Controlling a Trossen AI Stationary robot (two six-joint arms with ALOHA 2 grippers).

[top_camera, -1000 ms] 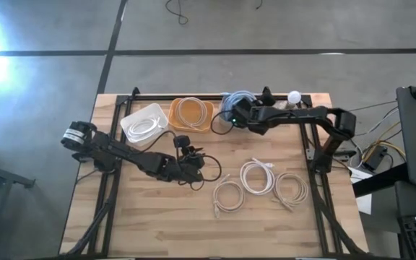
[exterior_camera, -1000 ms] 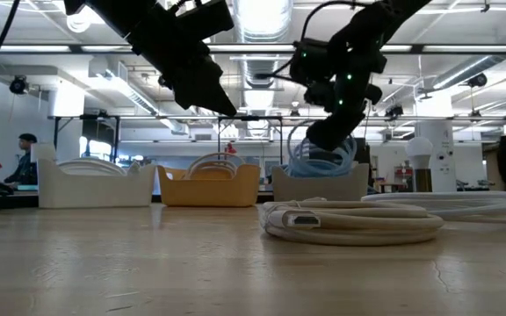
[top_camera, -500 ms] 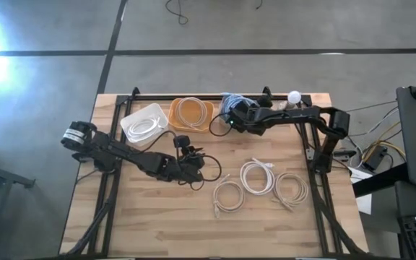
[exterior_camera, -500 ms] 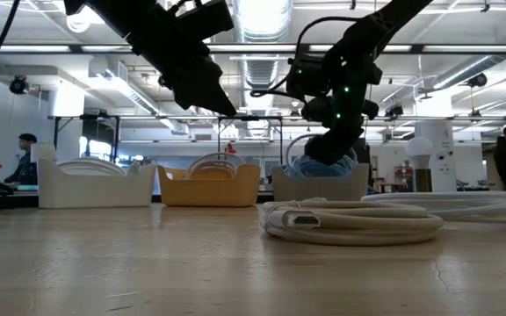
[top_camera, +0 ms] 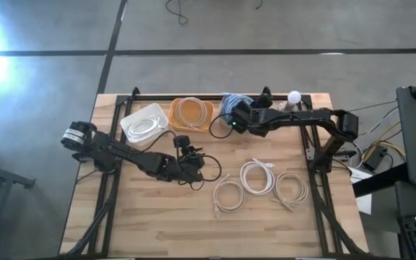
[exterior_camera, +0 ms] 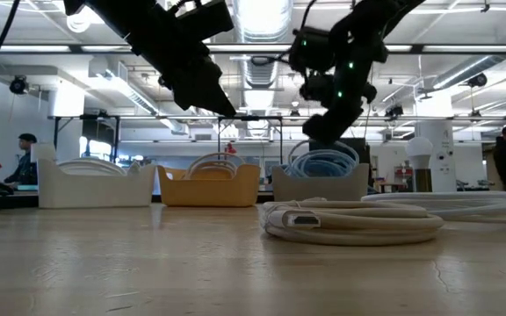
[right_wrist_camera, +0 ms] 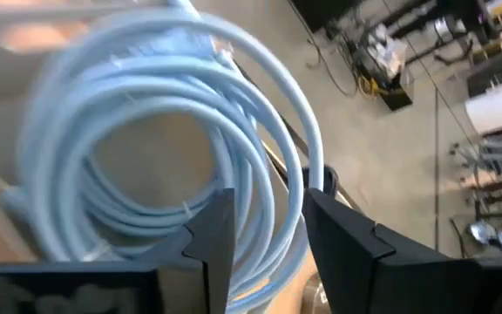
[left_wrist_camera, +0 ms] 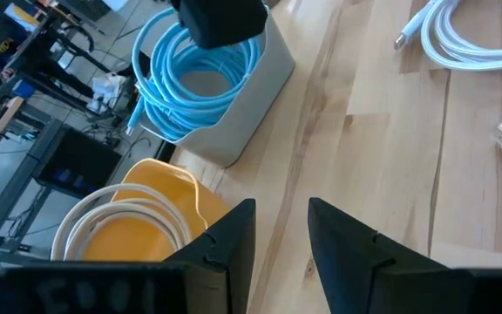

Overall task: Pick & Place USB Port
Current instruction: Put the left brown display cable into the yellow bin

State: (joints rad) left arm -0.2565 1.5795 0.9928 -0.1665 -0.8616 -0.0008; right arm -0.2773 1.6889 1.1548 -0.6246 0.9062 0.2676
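Hovering over the blue cable coil [top_camera: 230, 102], right end effector [top_camera: 231, 123] open, empty, partly hidden.

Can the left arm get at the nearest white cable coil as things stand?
Probably yes. The left gripper hangs open above bare table, and the white cable coil lies flat close beside it with nothing between. The right gripper is off over the grey bin.

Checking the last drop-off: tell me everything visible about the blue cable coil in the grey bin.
The blue cable coil is a light blue, glossy round cord wound in several loose loops, lying inside the pale grey bin at the table's far edge, beside the orange bin. Its loops rest against the bin walls and rise a little above the rim. A loose end hangs over one side. The right pincer hovers just above it, open, not touching.
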